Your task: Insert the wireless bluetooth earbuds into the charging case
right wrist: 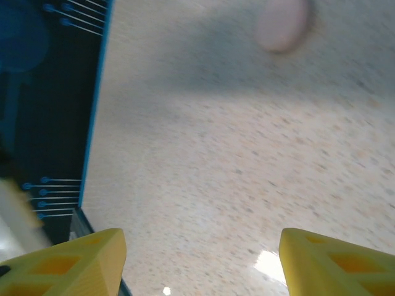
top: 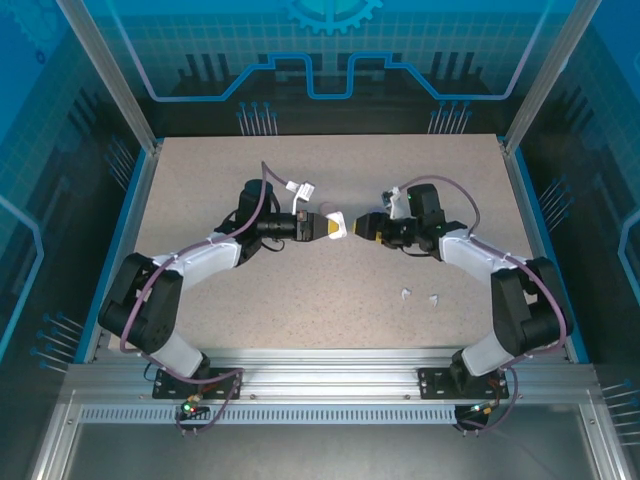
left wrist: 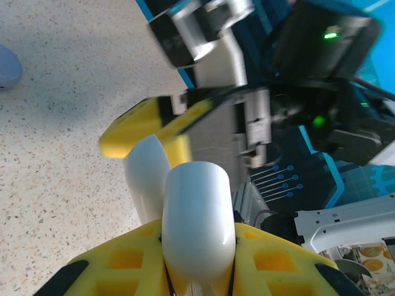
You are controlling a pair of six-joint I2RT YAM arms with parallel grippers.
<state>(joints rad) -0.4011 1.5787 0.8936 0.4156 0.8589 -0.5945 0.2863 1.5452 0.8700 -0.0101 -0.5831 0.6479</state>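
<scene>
My left gripper (top: 322,227) is shut on a glossy white charging case (top: 336,222) and holds it above the middle of the table. In the left wrist view the case (left wrist: 197,222) sits between my yellow fingers (left wrist: 271,259), with what looks like its lid (left wrist: 145,179) standing open behind it. My right gripper (top: 362,228) faces it from the right, very close, its yellow tips (left wrist: 145,126) just short of the case. In the right wrist view that gripper (right wrist: 200,253) is open with nothing between its fingers. Two tiny white earbuds (top: 406,293) (top: 434,298) lie on the table near the right arm.
A pale pink rounded thing (right wrist: 282,23) lies blurred on the speckled table (top: 330,300) ahead of the right gripper. A pale purple rounded thing (left wrist: 6,68) shows at the left edge of the left wrist view. Blue walls and metal posts (top: 110,80) ring the table.
</scene>
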